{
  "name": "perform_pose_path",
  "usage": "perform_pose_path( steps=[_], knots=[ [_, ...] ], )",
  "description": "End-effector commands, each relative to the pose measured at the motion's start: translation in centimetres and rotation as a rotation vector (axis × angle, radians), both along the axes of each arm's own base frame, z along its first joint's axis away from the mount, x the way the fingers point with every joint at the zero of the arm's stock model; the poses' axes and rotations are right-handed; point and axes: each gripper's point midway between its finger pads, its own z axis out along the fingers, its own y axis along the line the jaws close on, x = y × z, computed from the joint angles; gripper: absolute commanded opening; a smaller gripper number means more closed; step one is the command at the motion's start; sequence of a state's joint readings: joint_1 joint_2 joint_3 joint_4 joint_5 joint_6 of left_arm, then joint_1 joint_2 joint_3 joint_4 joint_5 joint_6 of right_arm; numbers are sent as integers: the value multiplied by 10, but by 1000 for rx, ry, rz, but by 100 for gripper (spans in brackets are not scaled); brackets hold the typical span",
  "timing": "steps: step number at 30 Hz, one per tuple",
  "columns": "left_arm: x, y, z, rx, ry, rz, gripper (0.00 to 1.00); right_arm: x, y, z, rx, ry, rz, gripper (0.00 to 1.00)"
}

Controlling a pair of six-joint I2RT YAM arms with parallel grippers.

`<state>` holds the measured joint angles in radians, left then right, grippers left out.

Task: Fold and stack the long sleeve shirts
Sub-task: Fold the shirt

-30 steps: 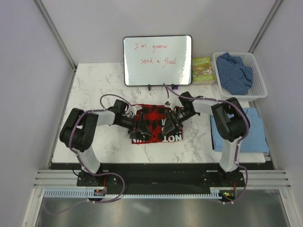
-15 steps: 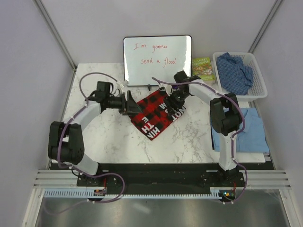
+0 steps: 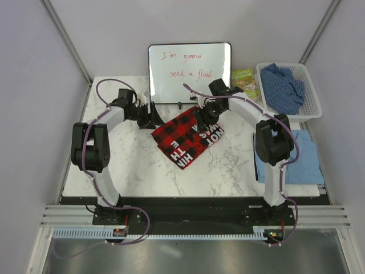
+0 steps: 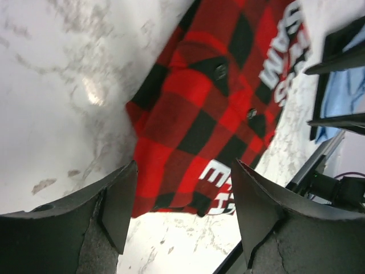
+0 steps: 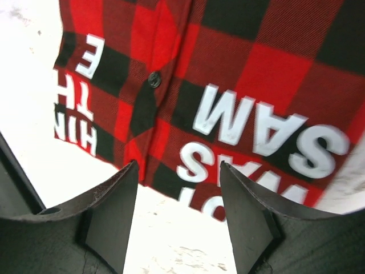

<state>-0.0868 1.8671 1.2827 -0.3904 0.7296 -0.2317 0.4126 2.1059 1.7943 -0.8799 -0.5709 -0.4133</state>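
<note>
Flannel shirt (image 3: 185, 137): red-and-black check, white block lettering, dark buttons.
Plain shirt (image 3: 305, 162): light blue.
Speckled shirt (image 3: 283, 85): darker blue, fine pale speckle.
Basket (image 3: 311, 106): white mesh.
Table (image 3: 125, 165): white marble, grey veins.
Whiteboard (image 3: 190, 71): red handwriting.

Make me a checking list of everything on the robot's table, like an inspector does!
Surface: white marble table.
Job's things: folded red-and-black flannel mid-table; light blue shirt at right edge; dark blue speckled shirt in white basket.
Clutter: whiteboard with red writing, book beside it.
Claws: left claw and right claw open over the flannel, holding nothing.
Cables: purple cables loop along both arms.
Surroundings: plain grey walls.
</note>
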Motion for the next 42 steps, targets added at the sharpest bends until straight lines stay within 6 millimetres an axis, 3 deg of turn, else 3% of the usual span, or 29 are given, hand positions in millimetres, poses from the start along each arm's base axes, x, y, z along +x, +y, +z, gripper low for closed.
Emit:
perform_pose_path(
  steps=[1,5,6,8,9,11,12,16,18,19,21,22,24,27,31,32,34,35,36,37,38,39,40,41,42],
  knots=[
    [-11,9,-20,80,31,-35,71,-13,5,23,89,-19,-42,67],
    [-21,20,-11,63,34,18,70,17,-22,16,93,0,-143,67],
    [-33,27,-3,6,50,70,69,22,-25,12,101,16,-148,66],
    [-35,20,16,-126,12,101,61,20,-25,2,86,25,-137,61],
    [-44,28,13,-155,33,133,59,14,-27,-10,76,52,-142,60],
    [-53,22,14,-208,70,131,57,5,-31,-30,45,95,-142,58],
    [-60,21,7,-220,109,136,57,-4,-37,-45,17,126,-149,57],
    [-73,22,-13,-248,228,175,51,-38,-43,-68,-7,211,-153,54],
    [-73,28,-20,-248,253,205,40,-68,-42,-73,-16,261,-131,54],
    [-72,31,-21,-253,259,214,34,-80,-38,-72,-1,290,-119,53],
    [-71,36,-30,-268,306,241,8,-117,-30,-73,-10,349,-70,53],
    [-71,36,-32,-280,323,246,2,-130,-25,-72,-3,376,-53,54],
    [-68,36,-37,-307,347,248,2,-166,-7,-64,53,468,9,56],
    [-65,36,-36,-305,326,233,2,-185,12,-35,166,502,79,57],
    [-53,40,-29,-277,255,214,2,-152,31,22,273,326,159,61],
    [-45,41,-23,-273,221,204,2,-127,42,46,303,237,169,64],
    [-38,44,-25,-249,206,210,2,-93,50,60,285,125,153,66],
    [-32,44,-23,-237,185,206,2,-64,62,74,297,51,154,68],
    [-29,46,-27,-219,184,217,2,-46,65,74,275,11,131,75],
    [-24,46,-26,-211,169,214,2,-30,73,59,262,25,118,75],
    [-22,45,-28,-208,172,211,2,-10,85,82,298,-42,122,75],
    [-22,44,-29,-210,177,208,2,3,91,81,298,-60,110,77],
    [-22,41,-34,-210,188,194,2,14,99,61,286,-38,94,79],
    [-22,40,-36,-207,195,192,2,30,108,73,318,-85,87,79],
    [-23,39,-39,-202,203,194,2,39,113,70,325,-93,78,81]
  ],
)
